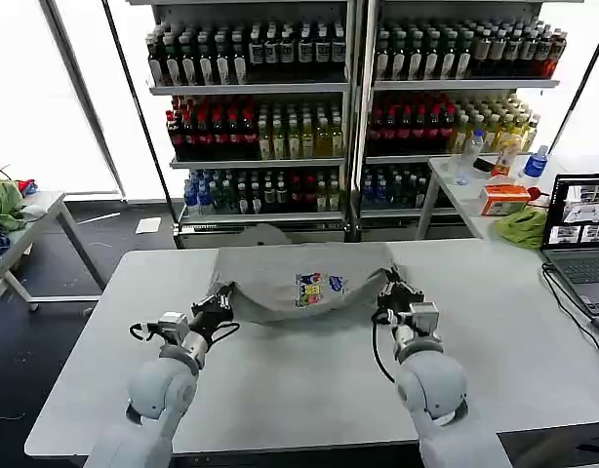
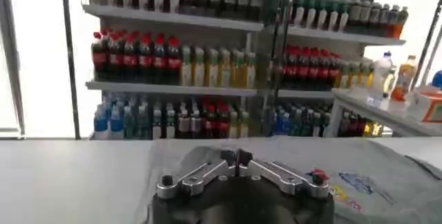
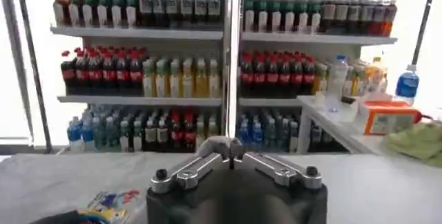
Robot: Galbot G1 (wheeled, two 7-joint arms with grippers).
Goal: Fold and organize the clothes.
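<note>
**Both grippers pinching the near hem of a grey shirt, mid-fold**

I am steering two arms over a pale grey table (image 1: 280,390). A grey cotton shirt (image 1: 280,268) lies spread at the table's far middle, its small multicoloured chest print (image 1: 314,289) facing up. My left gripper (image 1: 219,304) is clamped on the shirt's near left edge, and my right gripper (image 1: 389,293) is clamped on the near right edge. Between them the soft fabric sags in a shallow curve.

I judge the main risk to be uneven lifting: thin, limp cotton could slip from one narrow pinch, or the fold could land crooked and creased. Shelves of bottled drinks (image 1: 348,107) stand behind.
</note>
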